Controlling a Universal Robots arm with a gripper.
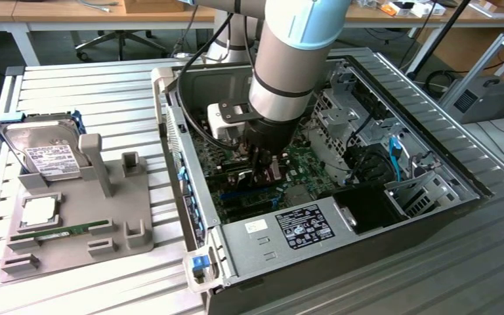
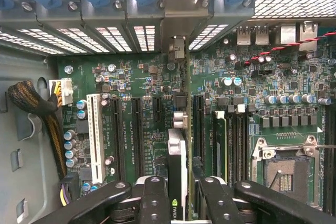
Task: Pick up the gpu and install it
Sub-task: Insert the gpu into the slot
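Slatted table [image 1: 86, 85]: an open computer case [image 1: 414, 105] stands mid-frame in the exterior view. Its green motherboard [image 1: 309, 164] is exposed, with a silver-grey, black-labelled power supply [image 1: 300, 230] at the case's six o'clock. A grey fixture tray [image 1: 77, 252] lies at the case's nine o'clock. It carries a blue-framed hard drive [image 1: 46, 147] at its twelve o'clock, a silver processor [image 1: 39, 211] nearer centre, and a green memory stick [image 1: 60, 231] toward six o'clock. On the board: a white expansion slot [image 2: 95, 135], a processor socket [image 2: 289, 174] and a braided cable [image 2: 31, 100].
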